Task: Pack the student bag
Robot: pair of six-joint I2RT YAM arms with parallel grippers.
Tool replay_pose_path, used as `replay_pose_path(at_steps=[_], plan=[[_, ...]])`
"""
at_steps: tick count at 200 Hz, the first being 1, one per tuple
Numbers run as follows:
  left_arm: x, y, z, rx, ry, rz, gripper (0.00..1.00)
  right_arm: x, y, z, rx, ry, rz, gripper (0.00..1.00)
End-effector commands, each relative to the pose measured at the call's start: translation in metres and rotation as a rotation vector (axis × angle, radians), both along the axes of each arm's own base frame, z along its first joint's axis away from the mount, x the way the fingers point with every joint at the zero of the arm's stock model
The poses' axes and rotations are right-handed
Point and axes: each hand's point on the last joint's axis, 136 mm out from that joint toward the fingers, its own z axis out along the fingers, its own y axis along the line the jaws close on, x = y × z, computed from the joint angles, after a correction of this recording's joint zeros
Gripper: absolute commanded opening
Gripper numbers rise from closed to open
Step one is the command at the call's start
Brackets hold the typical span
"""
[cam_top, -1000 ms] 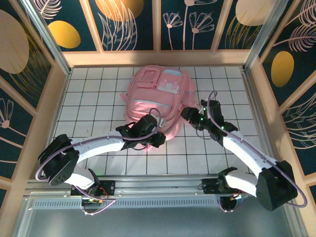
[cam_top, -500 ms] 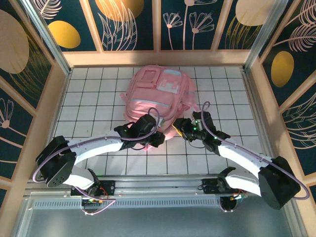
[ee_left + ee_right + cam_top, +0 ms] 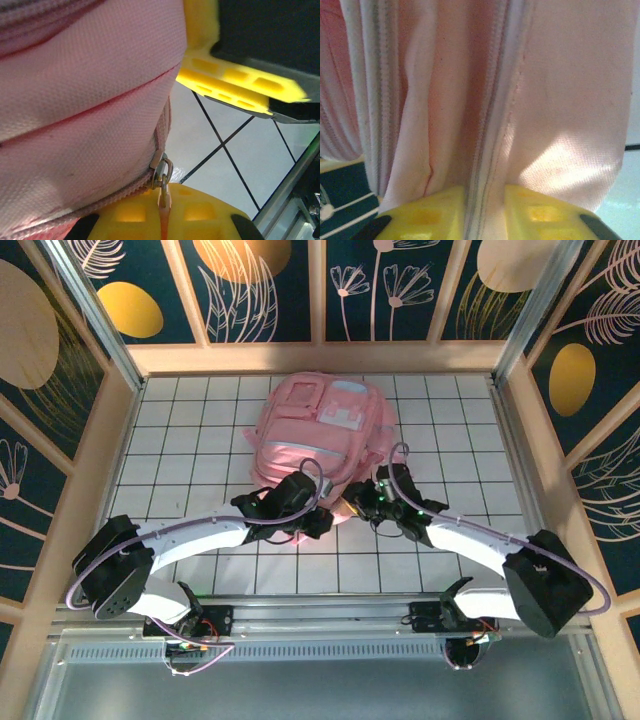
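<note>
On the white gridded table (image 3: 200,420), toward its far middle, the student bag (image 3: 322,430) is laid flat with its pocketed front up. Its near edge is turned toward the robot, so both arms can reach it. Both grippers are set at that near edge, just beside each other.

The right gripper (image 3: 485,200) is closing on a raised fold of the bag's pink fabric. The zipper track (image 3: 487,125) runs straight down between its yellow fingers (image 3: 430,215). Judged purpose: the cloth is to be held taut and steady, so the slider has something to run against.

The left gripper (image 3: 162,202) is closed together on the thin pink tab of the zipper pull (image 3: 161,172), whose metal ring hangs from the seam just above the grip. The tab is presumably taken because it is the one part by which the slider can be drawn.

The step in hand is judged to be zipper work — whether the bag is being opened or closed cannot be told.
</note>
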Motion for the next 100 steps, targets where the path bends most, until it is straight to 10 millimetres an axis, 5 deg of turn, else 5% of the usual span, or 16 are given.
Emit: replay_pose_path(at_steps=[1, 31, 100], plan=[[-0.001, -0.009, 0.027, -0.058, -0.037, -0.031, 0.0, 0.011, 0.003, 0.009, -0.018, -0.043, -0.021, 0.14], [-0.004, -0.006, 0.022, -0.044, -0.029, -0.038, 0.0, 0.015, -0.008, 0.009, -0.074, -0.06, -0.062, 0.0], [-0.005, 0.008, 0.01, -0.006, -0.035, 0.0, 0.0, 0.022, -0.037, 0.014, -0.107, -0.084, -0.161, 0.0]])
